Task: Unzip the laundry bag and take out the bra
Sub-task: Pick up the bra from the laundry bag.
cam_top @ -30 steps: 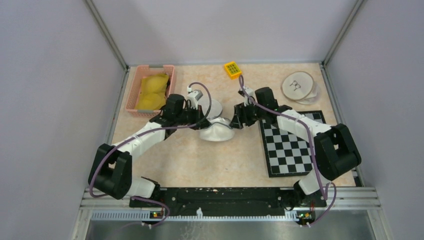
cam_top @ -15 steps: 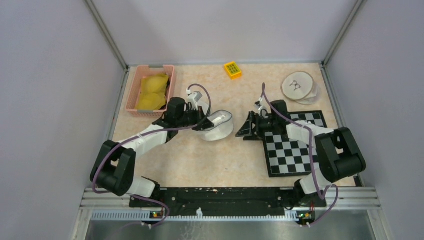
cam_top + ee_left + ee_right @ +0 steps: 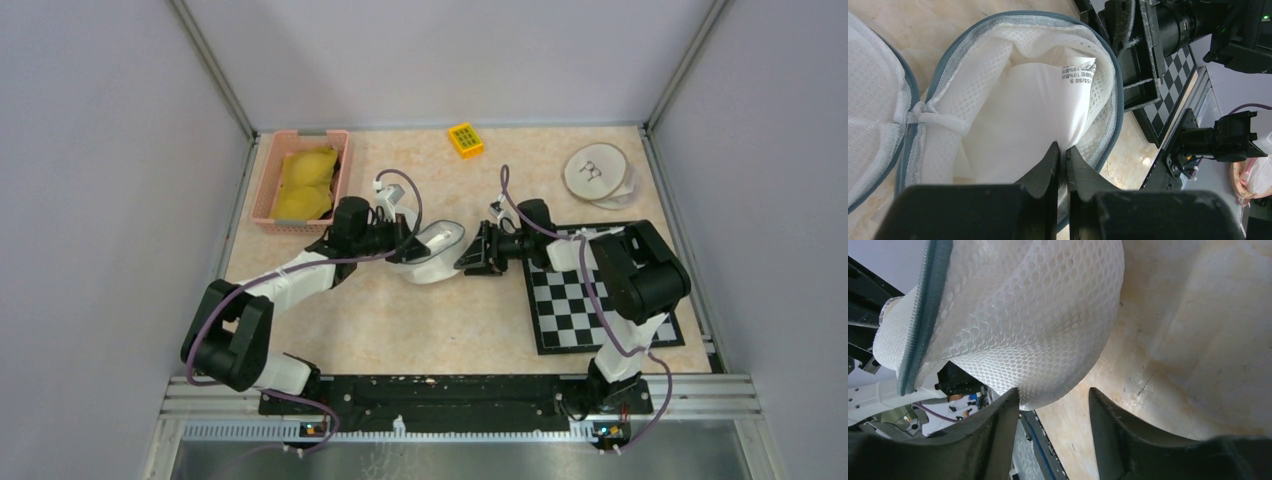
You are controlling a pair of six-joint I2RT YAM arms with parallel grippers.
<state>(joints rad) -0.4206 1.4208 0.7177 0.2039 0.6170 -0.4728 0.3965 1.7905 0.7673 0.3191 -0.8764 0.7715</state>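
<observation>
Half done: laundry bag [image 3: 968, 100] unzipped, gaping, on table [image 3: 400, 310]. Left gripper [image 3: 1060, 150] pinched tight on bra [image 3: 1038, 115] inside bag. Right gripper [image 3: 1053, 395] spread, empty, beside mesh. Remaining: pull bra clear.

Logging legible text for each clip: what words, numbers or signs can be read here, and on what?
"19%": printed label on the white bra inside the laundry bag, left wrist view; characters beside it unreadable.
"155/80 S": same label, next line.
Too small to read: markings on the yellow block and the round discs, top view.
</observation>
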